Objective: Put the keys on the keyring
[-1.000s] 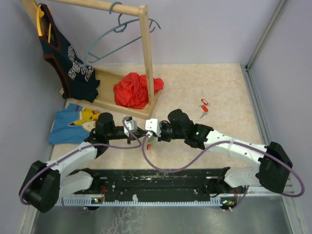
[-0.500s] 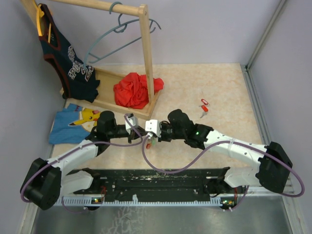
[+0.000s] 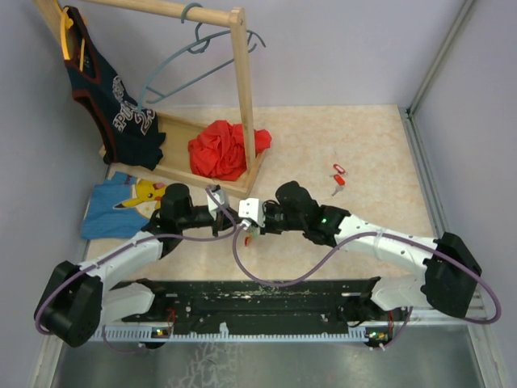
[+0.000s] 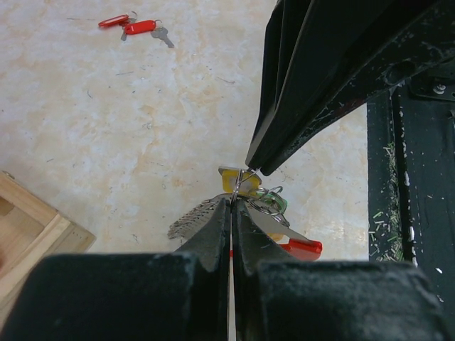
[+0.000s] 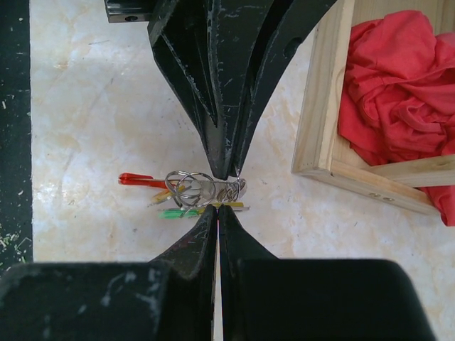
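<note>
- The left gripper (image 4: 232, 206) had its two fingers squeezed tight together, with no gap left.
- The right gripper (image 5: 217, 213) was squeezed just as tight.
- The two grippers met tip to tip, low over the table (image 4: 106, 128), near the arms.
- The keyring (image 5: 183, 186) sat right between the two tips. Its thin wire loops showed there.
- Some keys were bunched on or against it: a red key (image 5: 138, 179), a green key (image 5: 178, 212) and a yellow tag (image 4: 238, 181).
- I could not tell if either tip was pinching the wire or only touching the bunch.
- A second before, the left gripper's wrist was in nearly the same place. It had only turned a little.
- The right gripper had slid a little to the left in that time.
- The bunch had hardly moved. Both grippers were shut the whole time.
- That looked like small fiddly work at the ring, lining up a key with the wire.
- Two red keys (image 3: 338, 179) lay well apart from the bunch, off to the right and untouched.
- So the job seemed only partly done, because those two were not yet on the ring.
- The red cloth (image 5: 398, 78) in the wooden frame (image 5: 320, 106) lay near the grippers but played no part.
</note>
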You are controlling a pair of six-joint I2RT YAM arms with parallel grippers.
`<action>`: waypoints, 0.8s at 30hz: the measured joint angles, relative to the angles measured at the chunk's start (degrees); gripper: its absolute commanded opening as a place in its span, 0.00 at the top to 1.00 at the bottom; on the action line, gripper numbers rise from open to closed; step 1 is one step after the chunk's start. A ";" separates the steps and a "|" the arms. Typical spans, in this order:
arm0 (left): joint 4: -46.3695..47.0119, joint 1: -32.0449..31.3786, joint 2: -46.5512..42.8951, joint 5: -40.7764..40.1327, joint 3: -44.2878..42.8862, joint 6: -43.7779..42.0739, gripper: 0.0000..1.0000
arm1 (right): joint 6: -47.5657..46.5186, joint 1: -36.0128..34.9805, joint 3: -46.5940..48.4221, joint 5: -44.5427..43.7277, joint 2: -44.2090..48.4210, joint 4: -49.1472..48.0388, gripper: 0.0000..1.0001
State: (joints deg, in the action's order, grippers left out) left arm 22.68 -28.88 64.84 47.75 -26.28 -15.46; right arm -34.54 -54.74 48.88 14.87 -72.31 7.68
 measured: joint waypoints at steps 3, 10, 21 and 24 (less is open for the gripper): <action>0.02 0.00 0.00 -0.11 0.00 0.26 1.00 | -0.02 0.00 0.00 0.02 -0.68 -0.42 1.00; 0.46 0.00 0.00 -0.98 0.00 2.03 1.00 | -0.44 0.00 0.02 -0.09 -1.68 -0.87 1.00; 7.43 0.00 -0.46 -2.19 2.95 5.64 1.00 | 1.27 0.20 -4.28 -1.29 -0.22 -7.41 0.88; 9.53 0.00 -0.46 -2.01 3.39 6.05 1.00 | 2.47 0.92 -6.51 -0.44 0.28 -9.42 0.86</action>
State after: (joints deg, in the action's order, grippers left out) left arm 32.21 -28.88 64.38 45.74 -22.90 -9.41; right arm -32.08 -53.82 42.37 14.44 -72.03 -1.74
